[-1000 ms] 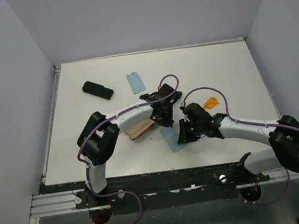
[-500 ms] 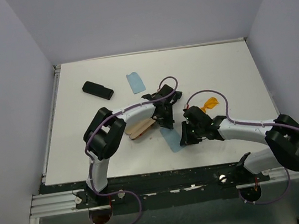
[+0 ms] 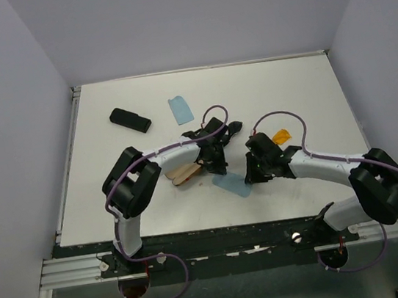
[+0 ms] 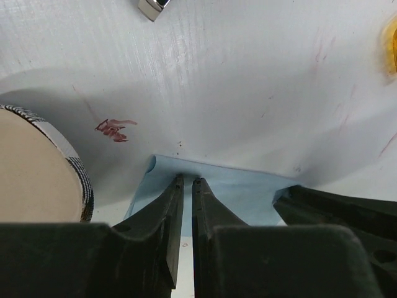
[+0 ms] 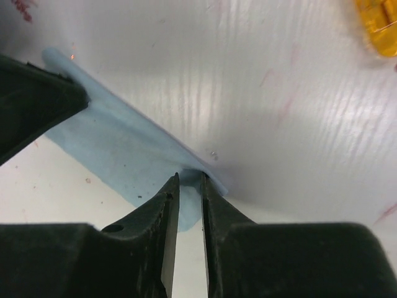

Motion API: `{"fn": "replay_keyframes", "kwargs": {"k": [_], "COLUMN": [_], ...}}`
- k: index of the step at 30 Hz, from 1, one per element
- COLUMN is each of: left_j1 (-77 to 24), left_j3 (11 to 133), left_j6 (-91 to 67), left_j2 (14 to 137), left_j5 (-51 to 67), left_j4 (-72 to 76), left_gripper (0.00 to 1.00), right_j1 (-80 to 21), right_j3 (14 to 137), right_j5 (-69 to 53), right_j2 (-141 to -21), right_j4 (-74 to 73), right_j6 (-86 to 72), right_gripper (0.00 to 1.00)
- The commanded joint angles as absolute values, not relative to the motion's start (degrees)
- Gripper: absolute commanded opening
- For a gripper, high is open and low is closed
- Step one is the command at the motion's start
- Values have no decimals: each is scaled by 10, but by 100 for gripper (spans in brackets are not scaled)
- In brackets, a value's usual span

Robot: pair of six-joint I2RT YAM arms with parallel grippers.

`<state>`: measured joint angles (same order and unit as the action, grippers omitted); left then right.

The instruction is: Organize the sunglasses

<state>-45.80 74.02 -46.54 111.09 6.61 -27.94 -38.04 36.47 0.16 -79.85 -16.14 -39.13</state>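
White table (image 3: 287, 92): only wrist views show left tool (image 4: 188, 179) and right tool (image 5: 189, 176) pinching blue cloth (image 4: 236, 192).

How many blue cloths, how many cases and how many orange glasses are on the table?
Blue cloths: 2, the far cloth and the near cloth
Cases: 2, the black case and the plaid case
Orange glasses: 1
Total: 5
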Motion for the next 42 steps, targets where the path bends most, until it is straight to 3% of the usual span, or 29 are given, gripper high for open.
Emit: {"fn": "replay_keyframes", "kwargs": {"k": [1,5,12,18,21,25,28,42], "left_j1": [-457,-457,-462,-467,-467,-468,-469,-462], "left_j3": [732,743,715,694,678,654,617,490], "left_j6": [-481,-479,-476,-468,-458,-440,-435,-473], "left_j2": [1103,1099,1057,1009,977,931,886,721], "left_j5": [40,29,36,22,29,51,76,-40], "left_j4": [-274,-284,-264,-267,-258,-238,-209,-202], "left_gripper": [22,22,28,50,71,91,98,99], "right_j1": [-365,-358,-342,-342,-342,-343,-342,-345], "right_j3": [384,398,413,408,386,359,347,323], "right_j5": [79,114,116,115,77,11,4,-42], "right_j2": [-828,-826,-809,-731,-702,-687,-694,-769], "right_j4": [-234,-261,-258,-291,-294,-275,-267,-187], "right_j6": [-346,-335,-329,-387,-432,-464,-485,-537], "right_gripper": [30,39,43,53,58,59,59,42]}}
